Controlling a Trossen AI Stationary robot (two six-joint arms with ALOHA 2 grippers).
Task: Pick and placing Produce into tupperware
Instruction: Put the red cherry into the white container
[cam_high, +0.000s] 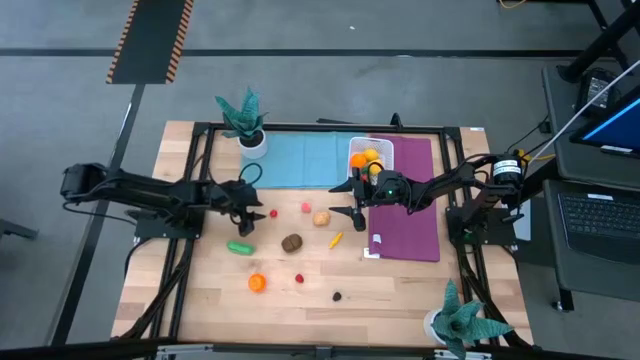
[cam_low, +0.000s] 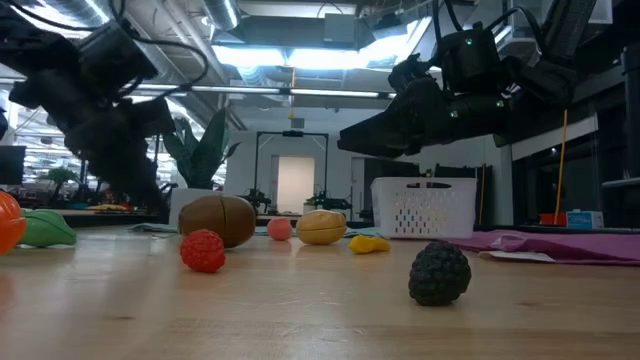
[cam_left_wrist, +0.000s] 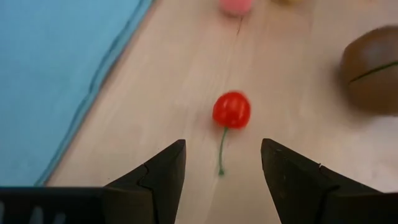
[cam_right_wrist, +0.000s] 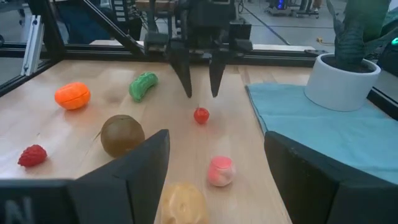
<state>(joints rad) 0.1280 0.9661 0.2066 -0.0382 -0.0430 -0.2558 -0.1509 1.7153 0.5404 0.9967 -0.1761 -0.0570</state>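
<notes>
Red cherry lies on the bare wood, just right of the left gripper, whose fingers point down, apart, holding nothing; right gripper hovers open just near of the tupperware, which holds orange and yellow produce.

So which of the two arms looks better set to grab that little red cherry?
The left. Its open fingers hang just left of the cherry, lined up with its stem. The right gripper waits farther away, beside the tupperware, open and empty.
</notes>
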